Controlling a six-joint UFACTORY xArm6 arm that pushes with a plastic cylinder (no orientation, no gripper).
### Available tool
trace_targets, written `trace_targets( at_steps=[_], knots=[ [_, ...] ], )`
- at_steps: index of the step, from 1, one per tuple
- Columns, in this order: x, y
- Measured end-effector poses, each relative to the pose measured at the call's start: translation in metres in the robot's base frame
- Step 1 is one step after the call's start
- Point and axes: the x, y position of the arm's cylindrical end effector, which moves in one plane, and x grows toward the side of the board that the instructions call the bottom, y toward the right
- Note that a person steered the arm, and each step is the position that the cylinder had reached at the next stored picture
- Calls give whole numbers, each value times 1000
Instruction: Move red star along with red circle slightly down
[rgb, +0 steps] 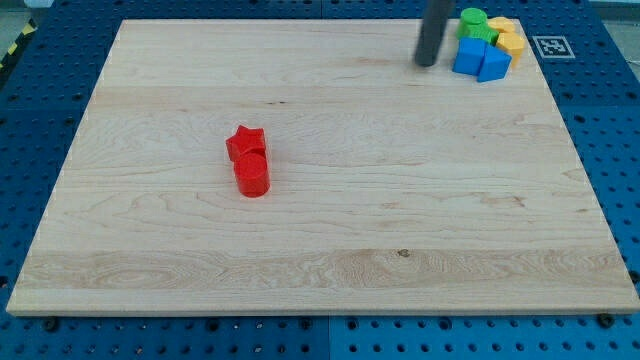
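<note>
Tool end: I had no jaws to part or close, only a straight dark rod ending in my tip (427, 64)
Tip position: my tip stood on the wooden board (330, 250) near its top edge, towards the top right corner
Tip to nearest blocks: it was just to the view's left of the cluster in the top right corner, close to the blue blocks, though I could not tell whether it touched any of them
Tip to task blocks: it was well apart from both red blocks, which lay far towards the view's lower left of it
Red star (245, 142): it lay left of the board's middle, about halfway between the top and bottom edges
Red circle (253, 174): it sat directly below the star, touching it or nearly so, the two forming one short upright pair
Green block (473, 20): it looked round and sat at the top of the corner cluster, hard by the top edge
Yellow blocks (508, 36): they sat at the cluster's right side, close to the right edge; their shapes could not be made out
Blue blocks (481, 59): two of them lay side by side at the cluster's lower end, the right one wedge-like
Surround: a blue perforated desk (30, 110) framed the board on all sides
</note>
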Motion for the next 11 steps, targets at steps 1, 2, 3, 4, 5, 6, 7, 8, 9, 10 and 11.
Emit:
trace_targets(
  at_steps=[1,2,3,4,5,6,7,8,9,10,11],
  knots=[
    [28,-91],
    [47,-171],
    [67,-239],
    [72,-240],
    [98,-235],
    [111,-232],
    [116,-223],
    [121,-213],
    [128,-203],
    [146,-195],
    [149,-189]
  ],
)
